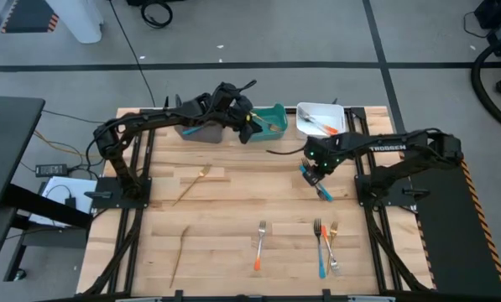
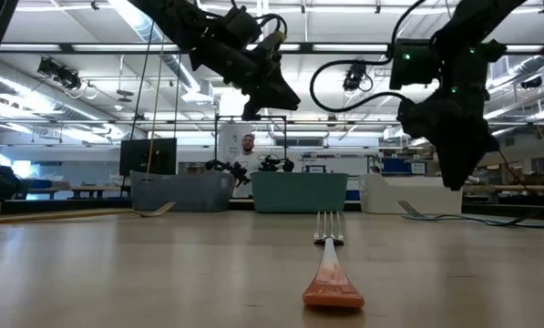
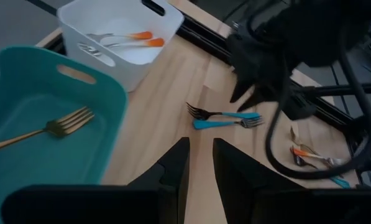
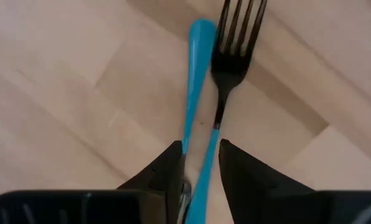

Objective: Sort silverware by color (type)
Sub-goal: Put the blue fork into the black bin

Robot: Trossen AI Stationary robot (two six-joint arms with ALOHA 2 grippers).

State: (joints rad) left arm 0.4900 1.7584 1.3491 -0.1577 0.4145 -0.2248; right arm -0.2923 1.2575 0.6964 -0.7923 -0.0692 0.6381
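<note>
Two blue-handled forks [image 1: 321,189] flat on the counter [image 1: 233,210], side by side and touching, toward the right side in front of the white bin [image 1: 305,109]. In the right wrist view, one with a dark head [image 4: 235,50], the other shown as a plain blue handle [image 4: 197,74] alongside it.

Right hand [image 4: 202,162] directly over that pair, fingers parted by a narrow gap with a blue handle visible through it. Seen in the low view hanging clear of the wood [image 2: 454,178], grasping nothing.

Nearer the front edge, an orange-handled fork [image 1: 259,247] lying alone, the same one close up in the low view [image 2: 331,273]. Just to its right, a tight cluster of three [image 1: 326,247] with orange, blue and tan handles. On the left half, a tan fork [image 1: 193,184] lying aslant, and a second tan piece [image 1: 180,256] nearer the front corner, well apart from the rest.

Along the back edge, three bins in a row: grey [image 1: 183,127], teal [image 1: 275,113], white. Two orange-handled pieces [image 3: 132,38] inside the white one, one gold fork [image 3: 48,130] inside the teal one, something blue [image 1: 201,131] in the grey one.

Left hand [image 3: 201,162] raised by the teal bin's front edge, fingers slightly apart, released and empty.
</note>
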